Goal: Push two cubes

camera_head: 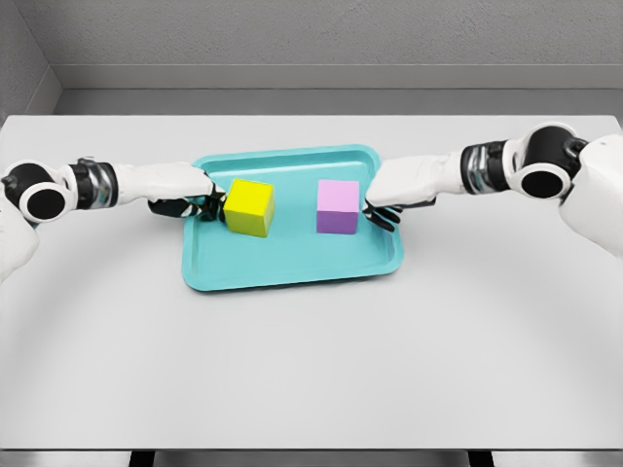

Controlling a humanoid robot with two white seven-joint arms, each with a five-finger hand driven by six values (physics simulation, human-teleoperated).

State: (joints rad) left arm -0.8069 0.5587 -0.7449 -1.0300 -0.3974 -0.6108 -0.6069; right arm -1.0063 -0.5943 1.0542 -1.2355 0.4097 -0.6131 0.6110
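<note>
**Grey room, white table, two cubes on a teal tray**

A white table [311, 370] fills the grey-walled scene, bearing a teal tray [292, 268]. From the left, the left hand [187, 192] reaches over the tray's edge, fingers curled, holding nothing, fingertips touching the yellow cube [249, 207]. Nearby to the right sits the purple cube [338, 206]. The right hand [394, 195], curled likewise, presses its far side.
</note>
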